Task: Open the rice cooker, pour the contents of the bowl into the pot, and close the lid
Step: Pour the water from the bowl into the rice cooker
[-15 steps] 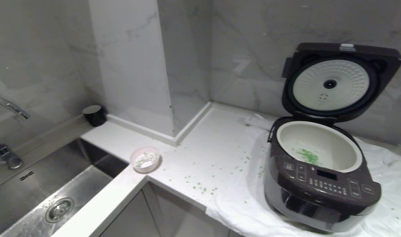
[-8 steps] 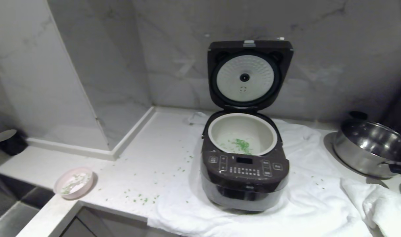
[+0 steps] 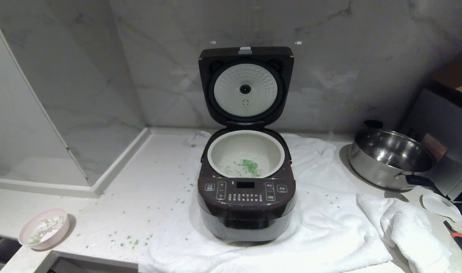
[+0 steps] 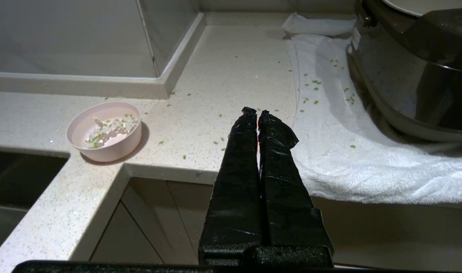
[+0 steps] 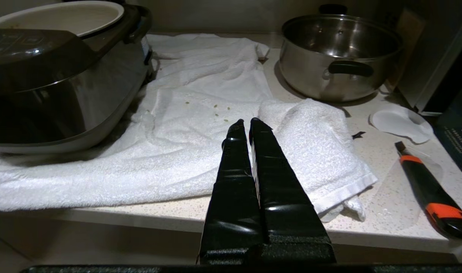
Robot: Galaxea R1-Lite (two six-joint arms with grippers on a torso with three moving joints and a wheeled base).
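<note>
The dark rice cooker stands on a white towel in the middle of the counter, its lid raised upright with the dimpled white disc showing. Green bits lie inside the off-white pot. The pale pink bowl sits at the counter's front left corner with a few green bits and whitish grains in it. My left gripper is shut and empty, high before the counter edge, between bowl and cooker. My right gripper is shut and empty, in front of the towel to the cooker's right.
A white towel spreads under and right of the cooker. A steel pan with black handles stands at the back right. An orange-black utility knife and a white scrap lie at the far right. Green bits litter the counter. A sink edge shows by the bowl.
The whole head view has swung right: the sink and faucet left the frame, the cooker came to the centre, the bowl slid to the lower left, the steel pan came into view. Nothing on the counter moved.
</note>
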